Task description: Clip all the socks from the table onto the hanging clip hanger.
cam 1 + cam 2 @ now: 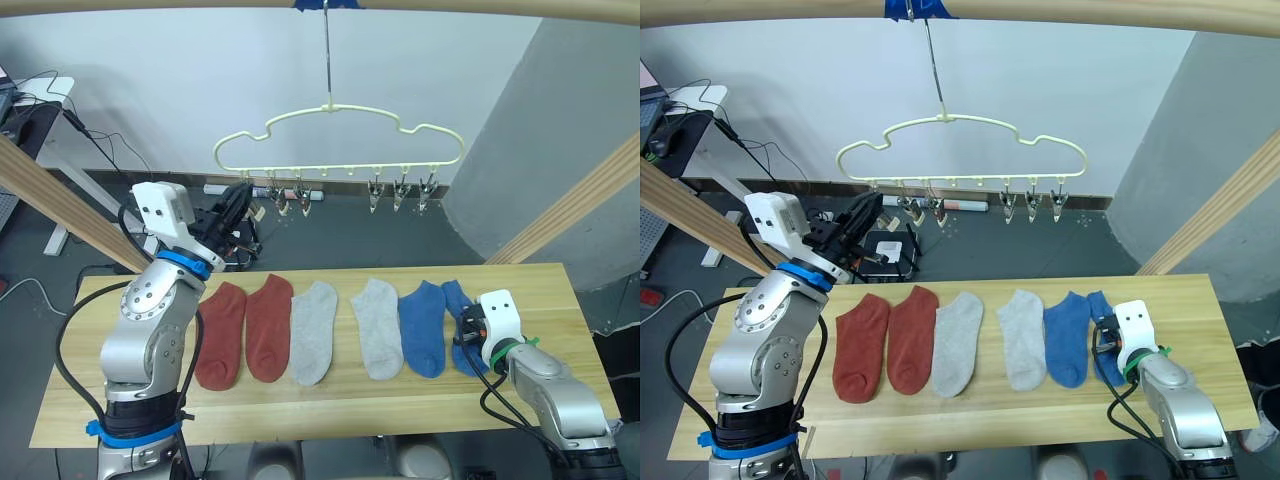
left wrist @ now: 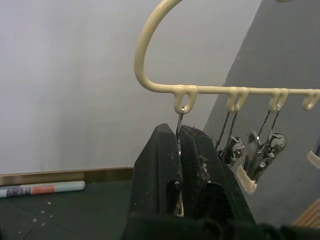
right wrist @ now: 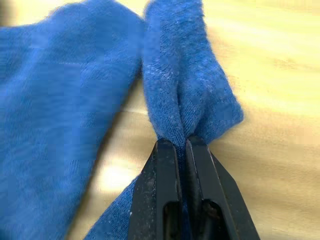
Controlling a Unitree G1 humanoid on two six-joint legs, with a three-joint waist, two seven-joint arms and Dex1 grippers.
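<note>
Blue fabric of the outermost sock (image 3: 187, 95), at the lower right of the frame on the counter (image 1: 330, 400), is pinched in the right tool (image 3: 183, 145). Upper left, the left tool (image 2: 179, 137) clamps the pale-yellow hanger's (image 1: 340, 135) end clip (image 2: 179, 125).

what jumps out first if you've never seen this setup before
A row of six short ankle socks lies across the light wooden plank table, two rust-red, two light grey and two blue. Above hangs a pale-yellow cloud-shaped wire clip hanger, where the left gripper is shut on the leftmost metal clip. At the row's right end, the right gripper pinches the bunched outermost blue sock.
</note>
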